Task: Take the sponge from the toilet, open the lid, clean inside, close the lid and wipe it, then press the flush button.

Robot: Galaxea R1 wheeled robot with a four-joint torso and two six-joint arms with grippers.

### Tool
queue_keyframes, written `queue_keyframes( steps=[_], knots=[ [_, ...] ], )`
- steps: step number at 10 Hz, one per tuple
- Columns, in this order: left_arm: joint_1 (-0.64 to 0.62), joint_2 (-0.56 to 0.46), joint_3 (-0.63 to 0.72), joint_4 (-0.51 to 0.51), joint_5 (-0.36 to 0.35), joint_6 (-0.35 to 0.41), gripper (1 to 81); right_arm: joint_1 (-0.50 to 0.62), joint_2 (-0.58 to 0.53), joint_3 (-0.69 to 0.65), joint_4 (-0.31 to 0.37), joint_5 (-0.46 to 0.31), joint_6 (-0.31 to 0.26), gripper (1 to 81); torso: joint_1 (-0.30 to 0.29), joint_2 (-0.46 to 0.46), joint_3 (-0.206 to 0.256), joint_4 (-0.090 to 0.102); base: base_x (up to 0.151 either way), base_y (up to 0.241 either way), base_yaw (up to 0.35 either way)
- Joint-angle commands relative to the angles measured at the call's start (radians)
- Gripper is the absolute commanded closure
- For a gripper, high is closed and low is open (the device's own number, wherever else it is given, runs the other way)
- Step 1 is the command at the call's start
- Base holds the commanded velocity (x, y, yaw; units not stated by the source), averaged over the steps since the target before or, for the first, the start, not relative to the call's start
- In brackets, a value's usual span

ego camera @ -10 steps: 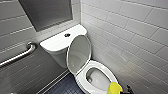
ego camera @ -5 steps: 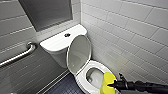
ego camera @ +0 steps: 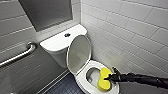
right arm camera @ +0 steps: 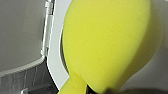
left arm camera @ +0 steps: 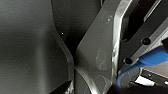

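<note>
Clamping the sponge (ego camera: 104, 81), right tool (ego camera: 109, 78) overhangs toilet (ego camera: 55, 45).

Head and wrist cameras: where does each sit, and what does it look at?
Head view: high on the robot, looking down at the white ceramic toilet, its white oval lid up; right gripper shows.
Left wrist view: on that wrist, facing the robot's own dark plate.
Right wrist view: on that wrist, against the small bright yellow sponge.
Shared: head and right wrist show that sponge.
</note>
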Motion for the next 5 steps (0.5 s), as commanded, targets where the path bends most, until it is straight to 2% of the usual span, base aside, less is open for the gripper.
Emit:
queue_keyframes(
  steps=[1,3,4,5],
  knots=[
    [0.021,-0.006,0.030,0.002,0.085,0.007,1.0,0.164,0.014,-0.023,-0.004,-0.067,0.007,81.1,0.000,0.000,0.000,0.022,0.000,0.000,0.000],
    [0.021,-0.006,0.027,0.002,0.085,0.007,1.0,0.172,0.051,-0.055,-0.001,-0.067,0.007,81.1,0.000,0.000,0.000,0.072,0.000,0.000,0.000],
    [0.021,-0.006,0.026,0.000,0.085,0.007,1.0,0.181,0.065,-0.063,-0.001,-0.067,0.007,81.1,0.000,0.000,0.000,0.118,0.000,0.000,0.000],
    [0.021,-0.004,0.021,0.000,0.087,0.008,1.0,0.195,0.092,-0.083,0.004,-0.067,0.007,81.1,0.000,0.000,0.000,0.153,0.000,0.000,0.000]
  ],
)
